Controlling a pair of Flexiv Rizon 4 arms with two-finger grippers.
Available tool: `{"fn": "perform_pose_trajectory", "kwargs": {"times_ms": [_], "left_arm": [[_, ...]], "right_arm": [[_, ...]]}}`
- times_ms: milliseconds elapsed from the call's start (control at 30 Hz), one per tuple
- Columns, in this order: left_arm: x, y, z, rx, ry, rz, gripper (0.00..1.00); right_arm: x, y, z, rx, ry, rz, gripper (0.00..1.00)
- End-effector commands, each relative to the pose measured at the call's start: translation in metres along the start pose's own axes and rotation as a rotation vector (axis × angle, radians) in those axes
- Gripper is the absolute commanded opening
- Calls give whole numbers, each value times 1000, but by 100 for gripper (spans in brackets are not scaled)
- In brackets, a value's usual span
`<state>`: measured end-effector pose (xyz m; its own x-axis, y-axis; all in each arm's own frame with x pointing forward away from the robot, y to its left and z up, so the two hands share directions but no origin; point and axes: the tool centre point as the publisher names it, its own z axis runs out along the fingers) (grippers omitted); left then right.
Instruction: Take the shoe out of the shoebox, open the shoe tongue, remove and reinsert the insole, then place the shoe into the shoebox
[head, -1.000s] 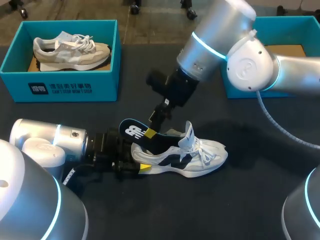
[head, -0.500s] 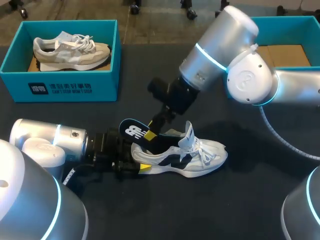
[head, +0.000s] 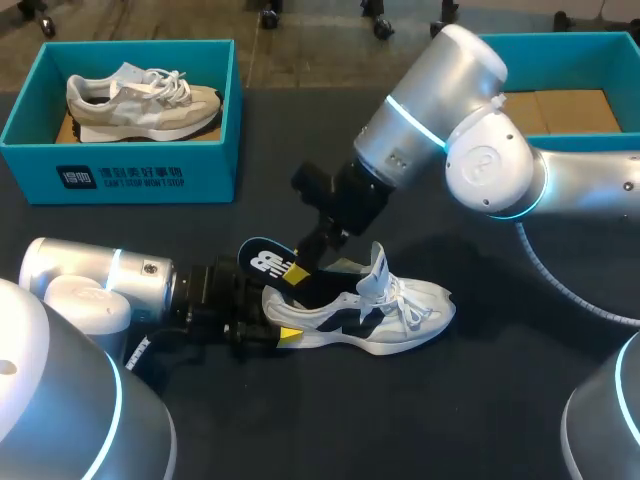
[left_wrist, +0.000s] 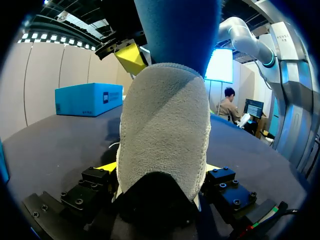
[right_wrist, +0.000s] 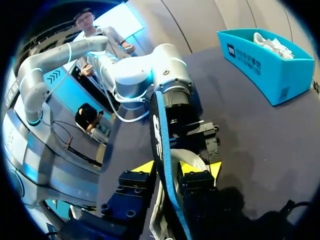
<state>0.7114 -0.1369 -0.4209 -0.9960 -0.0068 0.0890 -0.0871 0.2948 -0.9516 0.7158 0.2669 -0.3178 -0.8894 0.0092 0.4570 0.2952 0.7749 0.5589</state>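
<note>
At mid-table, left tool (head: 272, 335) clenched on shoe (head: 385, 310) heel, right tool (head: 303, 266) grasping insole (head: 266, 262), its elbow (head: 487, 168) shifted slightly leftward

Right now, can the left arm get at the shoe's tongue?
Probably not. The left arm has its jaws shut on the heel of the shoe, and the insole, held by the right arm, stands between heel and tongue.

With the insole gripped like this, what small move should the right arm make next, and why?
Probably draw the insole up and back, out of the shoe: the right gripper is shut on its raised heel end, its front is inside, and the left gripper clamps the shoe's heel.
</note>
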Motion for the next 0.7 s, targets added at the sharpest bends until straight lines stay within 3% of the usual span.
{"fn": "perform_pose_trajectory", "kwargs": {"times_ms": [33,67,367,700], "left_arm": [[-2,2,1,-3,1,-1,0],[-2,2,1,-3,1,-1,0],[-2,2,1,-3,1,-1,0],[-2,2,1,-3,1,-1,0]], "right_arm": [[-6,3,7,3,16,-2,17],[-6,3,8,5,17,-1,0],[-1,18,-9,4,36,-52,0],[0,51,-42,-179,-54,-163,0]]}}
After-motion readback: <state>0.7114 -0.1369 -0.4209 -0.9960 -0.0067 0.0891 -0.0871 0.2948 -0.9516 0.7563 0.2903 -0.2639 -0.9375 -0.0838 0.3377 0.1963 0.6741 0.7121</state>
